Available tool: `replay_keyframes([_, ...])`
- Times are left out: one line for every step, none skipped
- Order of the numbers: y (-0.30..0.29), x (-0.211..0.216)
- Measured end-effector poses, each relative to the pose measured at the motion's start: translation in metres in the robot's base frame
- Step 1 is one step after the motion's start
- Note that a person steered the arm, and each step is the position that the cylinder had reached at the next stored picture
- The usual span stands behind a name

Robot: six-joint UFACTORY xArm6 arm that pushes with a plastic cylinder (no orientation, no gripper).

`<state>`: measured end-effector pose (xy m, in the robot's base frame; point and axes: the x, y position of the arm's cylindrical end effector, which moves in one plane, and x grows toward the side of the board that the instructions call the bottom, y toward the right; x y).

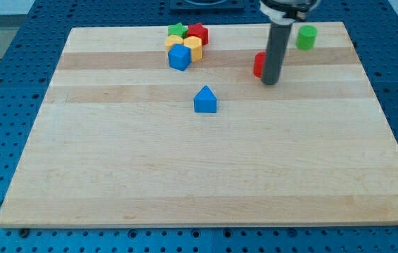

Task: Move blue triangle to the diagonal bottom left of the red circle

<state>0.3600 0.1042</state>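
Note:
The blue triangle [204, 100] lies near the board's middle, a little towards the view's top. The red circle [259, 64] stands up and to the right of it, partly hidden behind my rod. My tip [271, 82] rests on the board just to the right of and below the red circle, close to it or touching it. The tip is well to the right of the blue triangle.
A cluster at the view's top holds a blue cube [179, 57], yellow blocks [193, 47], a green star [178, 30] and a red block [199, 32]. A green cylinder [306, 37] stands at the top right. The wooden board [199, 176] lies on a blue perforated table.

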Motion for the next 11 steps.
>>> replay_keyframes([-0.019,-0.010])
replay_keyframes([0.009,-0.049])
replay_keyframes([0.034,-0.072])
replay_keyframes([0.026,-0.003])
replay_keyframes([-0.027,0.114])
replay_keyframes([-0.134,0.138])
replay_keyframes([-0.147,0.102])
replay_keyframes([-0.134,0.067])
replay_keyframes([-0.113,0.032])
replay_keyframes([-0.085,0.003])
replay_keyframes([-0.060,-0.031])
